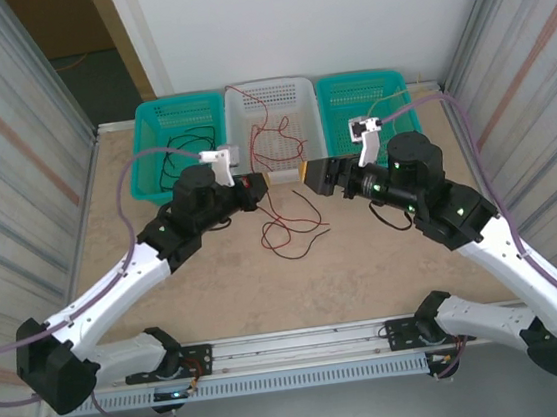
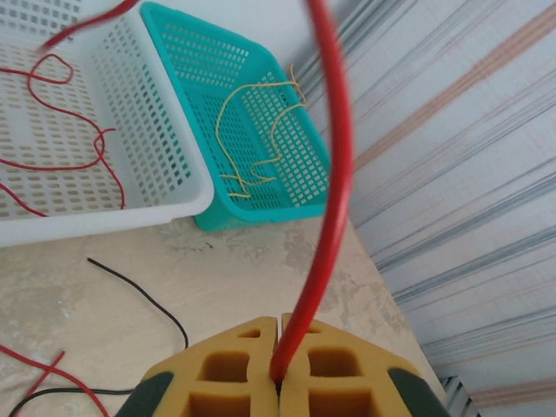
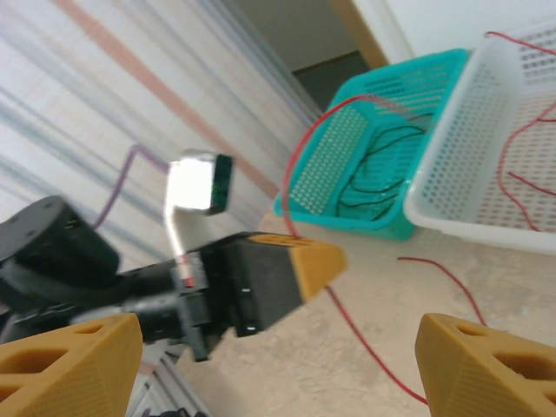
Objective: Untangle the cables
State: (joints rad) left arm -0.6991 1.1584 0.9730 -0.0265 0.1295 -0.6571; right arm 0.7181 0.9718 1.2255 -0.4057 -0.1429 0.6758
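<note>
Pinching red cable (image 2: pixel 334 174) in left gripper (image 2: pixel 280 334), white basket (image 2: pixel 165 187) beyond

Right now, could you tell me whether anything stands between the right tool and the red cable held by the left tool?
Nothing visible does: the open right tool faces the left tool, and the red cable rises from it unobstructed.

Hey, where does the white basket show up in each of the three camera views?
Top external: the white basket sits centre back, between the left teal basket and the right teal basket.
Left wrist: upper left, with the right teal basket beside it.
Right wrist: right edge, with the left teal basket beside it.
Shared landmark: the red cable pinched in the left gripper.
</note>
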